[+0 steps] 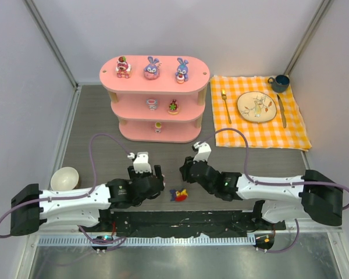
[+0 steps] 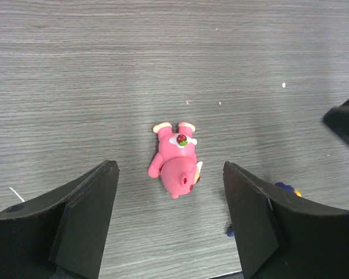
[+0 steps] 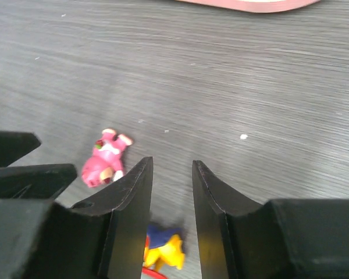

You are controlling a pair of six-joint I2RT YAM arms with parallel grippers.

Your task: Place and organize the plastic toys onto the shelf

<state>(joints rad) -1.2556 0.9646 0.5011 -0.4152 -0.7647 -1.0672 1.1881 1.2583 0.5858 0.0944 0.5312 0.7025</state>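
The pink shelf [image 1: 157, 84] stands at the back centre. Three plastic toys are on its top board, two on the middle board and one on the bottom board. A pink bear-like toy [image 2: 175, 165] lies on its side on the table, just ahead of and between the tips of my open left gripper [image 2: 170, 174], touching neither finger. It also shows in the right wrist view as the pink toy [image 3: 104, 160]. A red-yellow-purple toy [image 1: 178, 195] lies between the two arms. My right gripper [image 3: 171, 163] is open by a narrow gap above that toy [image 3: 163, 250], with nothing between its jaws.
A white bowl [image 1: 64, 178] sits at the near left. On the right, an orange checked cloth [image 1: 296, 131] carries a plate [image 1: 256, 106], fork [image 1: 225, 106], knife [image 1: 282, 110] and blue cup [image 1: 279, 82]. The two grippers [image 1: 160, 181] [image 1: 184, 172] are close together.
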